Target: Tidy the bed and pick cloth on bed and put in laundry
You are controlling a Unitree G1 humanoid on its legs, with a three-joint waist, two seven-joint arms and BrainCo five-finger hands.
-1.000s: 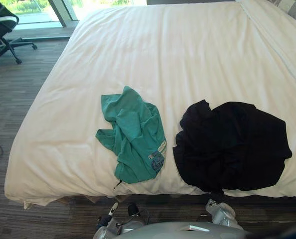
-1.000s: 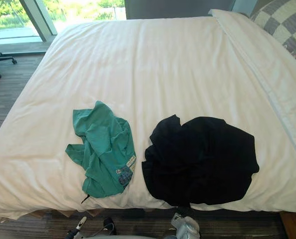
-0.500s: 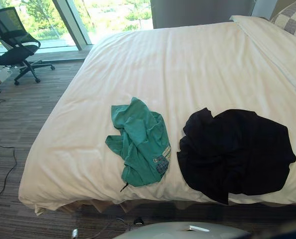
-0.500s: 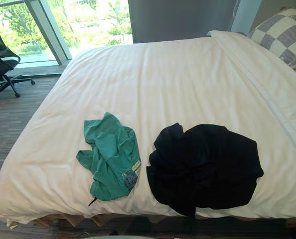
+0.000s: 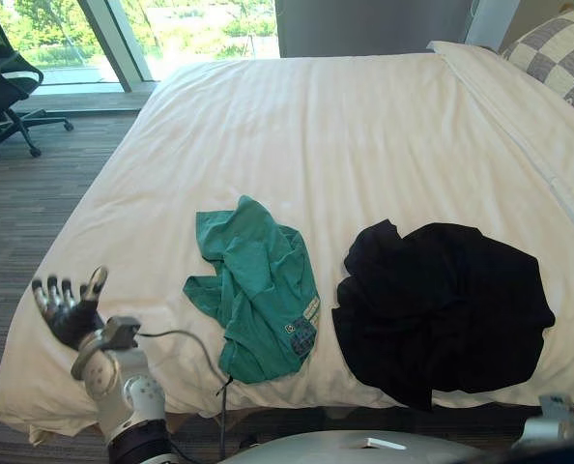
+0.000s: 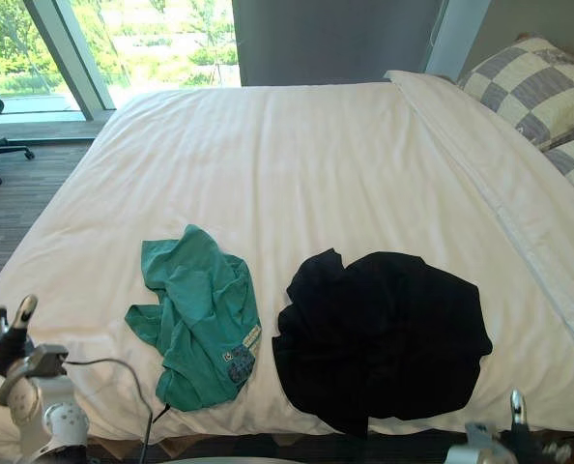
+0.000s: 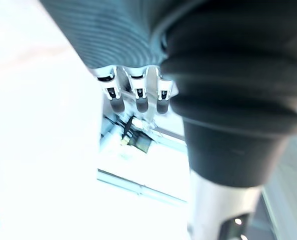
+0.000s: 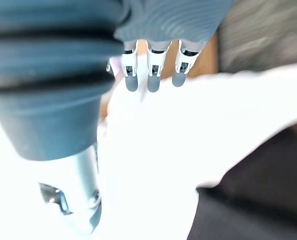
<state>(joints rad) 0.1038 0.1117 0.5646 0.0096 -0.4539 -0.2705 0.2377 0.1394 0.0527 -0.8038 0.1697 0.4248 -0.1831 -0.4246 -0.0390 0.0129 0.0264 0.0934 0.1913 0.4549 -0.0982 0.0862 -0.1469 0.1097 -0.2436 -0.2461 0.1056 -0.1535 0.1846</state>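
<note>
both cloths lie on the bed [image 5: 345, 126], nothing picked up yet. i'm taking the green cloth [image 5: 258, 280] as my marker: it sits crumpled near the foot edge, and the black cloth [image 5: 442, 300] lies just beside it on its right, with a thin strip of sheet between them.

my left robot hand [image 5: 67, 311] is well to the left of the green cloth, raised over the bed's corner, palm facing inward, fingers spread wide and holding nothing. my right robot hand [image 8: 151, 70] is out past the black cloth, on the side away from the green cloth, low by the foot edge; its fingers look straight and it's empty too.

what worries me from here:
- the cover under the green cloth is soft and loose. if i close too deep i'll likely pinch the cover with it and drag the bed untidy.
- if i catch only one fold of the green cloth, the rest will hang and may snag on the bed edge as i lift.
- coming in flat from the left could just shove the green cloth into the black one and tangle them.
- the black cloth's near edge seems to droop over the foot of the bed, so a nudge might slide it to the floor.
</note>
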